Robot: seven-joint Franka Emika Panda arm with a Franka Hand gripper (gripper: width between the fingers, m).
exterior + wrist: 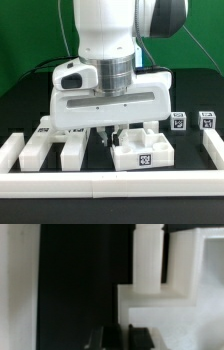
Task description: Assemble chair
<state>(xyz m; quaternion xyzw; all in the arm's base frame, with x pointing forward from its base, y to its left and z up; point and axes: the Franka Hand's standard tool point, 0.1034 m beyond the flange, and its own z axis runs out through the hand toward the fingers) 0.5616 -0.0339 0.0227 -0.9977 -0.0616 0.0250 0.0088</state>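
The chair lies in separate white tagged pieces. In the exterior view a blocky panel piece sits just to the exterior view's right of my gripper. Two square legs lie to its left, and two small cubes stand further right. The gripper hangs low over the table at the edge of the panel piece. In the wrist view the gripper shows dark fingers close together with the thin wall of a stepped white chair piece between them. Another white piece runs along the other side.
Long white border rails run along the front, the exterior view's left and right of the black table. Black cables lie behind the arm.
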